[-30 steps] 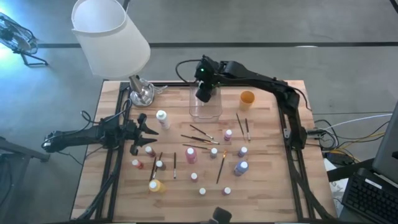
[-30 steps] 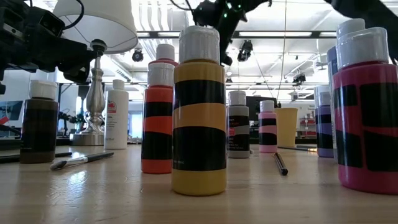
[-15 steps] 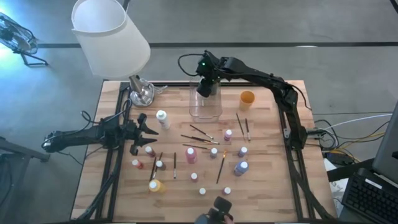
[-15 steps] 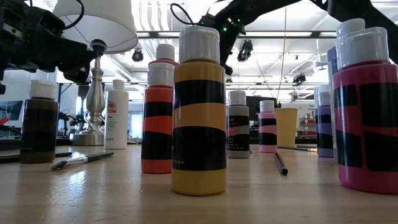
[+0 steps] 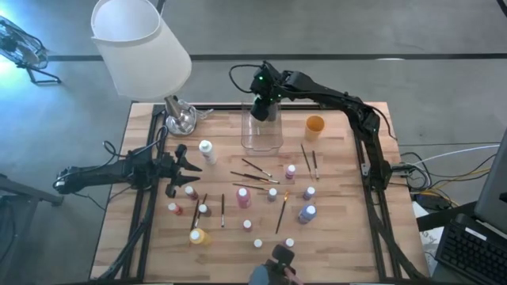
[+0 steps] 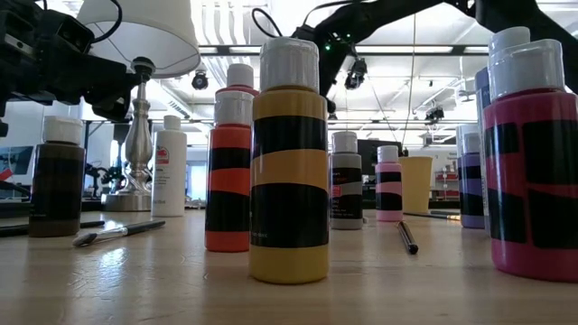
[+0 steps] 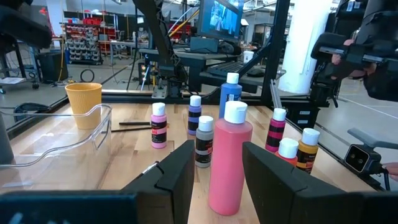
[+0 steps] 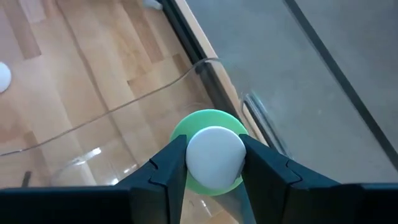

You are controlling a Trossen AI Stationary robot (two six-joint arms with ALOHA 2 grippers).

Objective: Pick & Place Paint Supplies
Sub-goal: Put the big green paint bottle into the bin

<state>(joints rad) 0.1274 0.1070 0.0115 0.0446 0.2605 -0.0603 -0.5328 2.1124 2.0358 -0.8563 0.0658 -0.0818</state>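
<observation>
My right gripper [image 5: 264, 109] hangs over the far part of the clear plastic box [image 5: 261, 136], shut on a green paint bottle [image 8: 208, 116] with a white cap. Many more small paint bottles and thin brushes [image 5: 255, 176] stand and lie on the wooden table's middle. My left gripper [image 5: 184, 168] waits level at the table's left, open. A pink bottle [image 7: 229, 163] stands on the table just ahead of its fingers, apart from them. My right gripper pinches the green bottle's white cap [image 8: 216, 152] between its two fingers, one on each side of the cap. The fingers come slanting down from the table's right. The bottle hangs below them, down inside the box's far part.
An orange cup [image 5: 315, 124] stands right of the box. A lamp with a white shade [image 5: 139, 47] stands at the far left corner. A white bottle [image 5: 207, 150] stands near my left gripper. The low view is filled by nearby bottles, a yellow one [image 6: 289, 171] foremost.
My right gripper has carried the green bottle a short way toward the table's far edge, over the box's far part. The bottle stays in its grip.
</observation>
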